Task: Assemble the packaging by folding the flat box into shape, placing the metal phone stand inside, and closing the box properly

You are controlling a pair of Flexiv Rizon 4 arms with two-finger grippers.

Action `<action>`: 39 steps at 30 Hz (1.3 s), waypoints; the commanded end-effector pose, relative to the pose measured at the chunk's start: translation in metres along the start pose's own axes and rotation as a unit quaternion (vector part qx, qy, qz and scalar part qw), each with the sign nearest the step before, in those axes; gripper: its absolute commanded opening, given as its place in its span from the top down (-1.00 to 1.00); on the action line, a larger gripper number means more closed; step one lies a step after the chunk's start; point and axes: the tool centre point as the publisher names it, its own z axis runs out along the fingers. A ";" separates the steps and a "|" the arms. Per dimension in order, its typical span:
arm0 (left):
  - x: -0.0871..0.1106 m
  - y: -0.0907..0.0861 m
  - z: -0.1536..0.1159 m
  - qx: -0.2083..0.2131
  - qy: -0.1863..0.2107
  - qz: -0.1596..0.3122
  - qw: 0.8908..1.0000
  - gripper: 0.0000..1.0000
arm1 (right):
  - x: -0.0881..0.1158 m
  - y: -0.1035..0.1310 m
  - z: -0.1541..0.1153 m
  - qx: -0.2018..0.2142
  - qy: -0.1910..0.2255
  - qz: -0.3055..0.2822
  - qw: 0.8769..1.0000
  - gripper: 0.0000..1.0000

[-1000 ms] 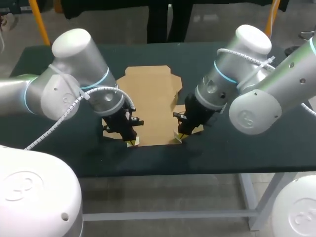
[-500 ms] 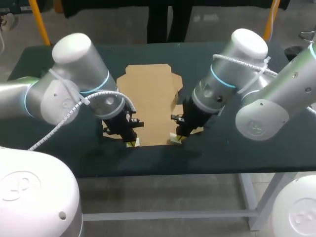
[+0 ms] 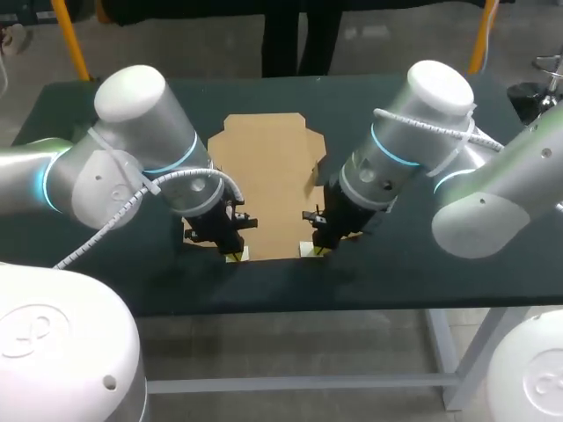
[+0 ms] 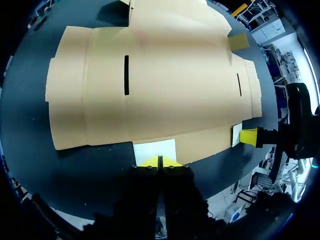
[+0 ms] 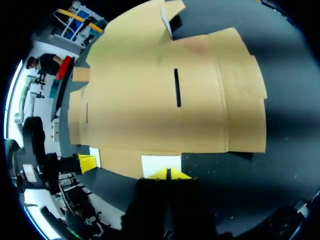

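A flat tan cardboard box blank [image 3: 268,176] lies in the middle of the dark table, and it fills the left wrist view [image 4: 160,85] and the right wrist view [image 5: 165,95]. My left gripper [image 3: 234,255] is shut, its yellow tips down at a small white tab [image 4: 155,150] on the blank's near left corner. My right gripper [image 3: 315,250] is shut too, tips at a white tab [image 5: 161,162] on the near right corner. Each wrist view shows the other gripper's yellow tip off to the side. One small side flap [image 5: 167,15] stands up on the blank's right side. No phone stand is in view.
The dark table [image 3: 396,272] has bare room to either side of the blank. Its front edge runs on the near side of both grippers. Both forearms cover the blank's side flaps in the head view.
My right arm has shifted a little, but its gripper has barely moved along the blank's near edge. The left gripper has barely moved.
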 end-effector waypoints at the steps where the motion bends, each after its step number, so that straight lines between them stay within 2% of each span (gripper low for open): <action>1: 0.000 0.005 0.007 0.006 -0.003 -0.001 1.000 1.00 | 0.001 -0.007 0.013 -0.059 -0.007 0.001 0.998 1.00; 7: 0.000 0.006 -0.007 0.022 -0.007 -0.002 1.000 1.00 | -0.002 -0.004 -0.006 -0.070 0.006 -0.002 0.998 1.00; 15: -0.004 -0.001 -0.033 0.046 -0.003 -0.003 0.999 1.00 | -0.014 0.012 -0.034 -0.057 0.062 -0.004 0.996 1.00; 21: -0.011 -0.008 -0.053 0.056 0.025 0.000 0.998 1.00 | -0.022 0.024 -0.050 -0.047 0.100 -0.002 0.994 1.00; 29: -0.022 -0.022 -0.074 0.053 0.081 0.010 0.995 0.98 | -0.030 0.039 -0.067 -0.010 0.157 -0.008 0.987 1.00; 30: -0.024 -0.024 -0.077 0.053 0.091 0.013 0.994 0.61 | -0.031 0.041 -0.069 -0.010 0.159 -0.007 0.987 1.00; 31: -0.025 -0.026 -0.079 0.053 0.094 0.013 0.994 0.33 | -0.032 0.043 -0.071 -0.007 0.166 -0.006 0.986 1.00; 36: -0.029 -0.035 -0.088 0.060 0.110 0.016 0.992 0.07 | -0.036 0.057 -0.081 0.013 0.195 -0.008 0.981 1.00; 39: -0.031 -0.041 -0.093 0.062 0.118 0.019 0.991 0.00 | -0.038 0.065 -0.086 0.016 0.199 -0.007 0.980 1.00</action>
